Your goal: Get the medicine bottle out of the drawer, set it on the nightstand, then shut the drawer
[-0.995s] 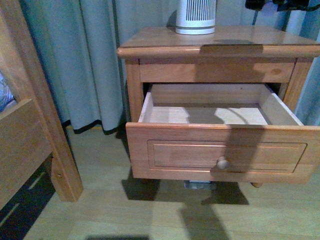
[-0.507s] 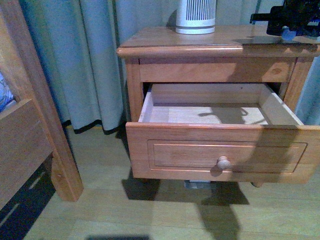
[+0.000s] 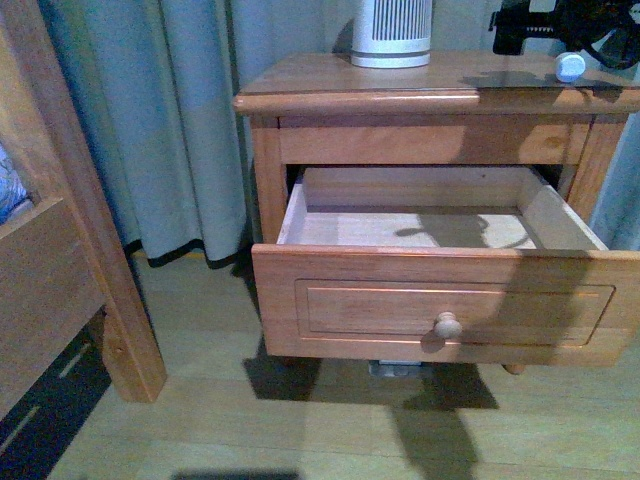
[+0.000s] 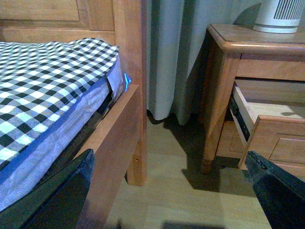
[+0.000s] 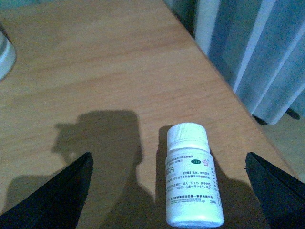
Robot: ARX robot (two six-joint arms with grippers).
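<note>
The small white medicine bottle (image 3: pixel 570 67) rests on the right end of the nightstand top (image 3: pixel 330 75). In the right wrist view the bottle (image 5: pixel 190 181) sits between the two fingers with a gap on each side. My right gripper (image 3: pixel 560 30) (image 5: pixel 167 160) is open around it, just above the top. The drawer (image 3: pixel 450 310) with the recessed panel and round knob (image 3: pixel 446 325) is pulled out. Its pale inside (image 3: pixel 400 230) shows nothing in it. My left gripper (image 4: pixel 169 162) is open and empty, held up in front of the bed and nightstand (image 4: pixel 224 86).
A large white-and-grey ribbed cylinder (image 3: pixel 391 35) stands at the back of the nightstand top. The wooden bed frame (image 3: pixel 60 250) with a checked cover (image 4: pixel 43 81) is to the left. Grey curtains (image 3: pixel 170 120) hang behind. The floor (image 3: pixel 300 430) is pale wood.
My right gripper came down onto the right end of the nightstand top with the bottle. The bottle now rests there and the gripper has risen slightly. The drawer has not moved.
</note>
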